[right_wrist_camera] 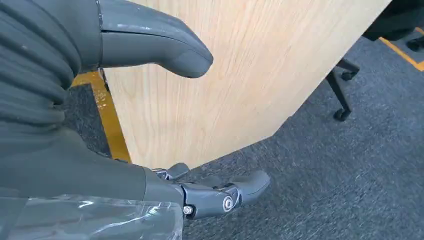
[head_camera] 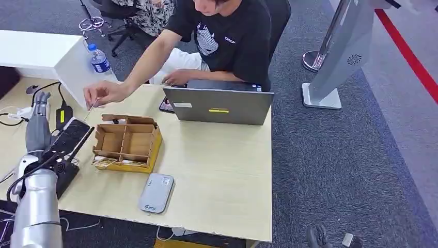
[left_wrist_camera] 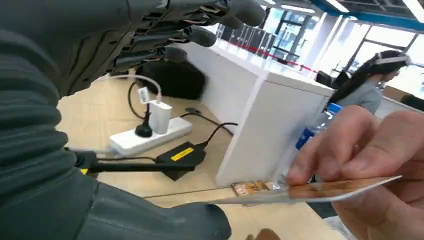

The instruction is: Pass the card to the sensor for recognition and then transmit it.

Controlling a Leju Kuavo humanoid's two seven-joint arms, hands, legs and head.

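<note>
Half hid one end of the thin orange-printed plastic card (left_wrist_camera: 310, 192) under the fingertips of a person's hand (left_wrist_camera: 370, 150). Saw the card almost edge-on in the left wrist view, so could not read its print. Lay nearly flat, long axis running from the person's fingertips towards the robot's left hand (head_camera: 41, 103), free end pointing at it. Reached close by the thick grey thumb (left_wrist_camera: 165, 220), well apart from the dark fingers (left_wrist_camera: 200, 36); could not tell whether touching the thumb. Kept those fingers spread and released, grasping nothing. Cut off the far side of the left hand at the frame's edge. Hung the right hand (right_wrist_camera: 60, 150) beside the pale wooden table edge (right_wrist_camera: 225, 90), fingers apart and loose, nothing in them.
</note>
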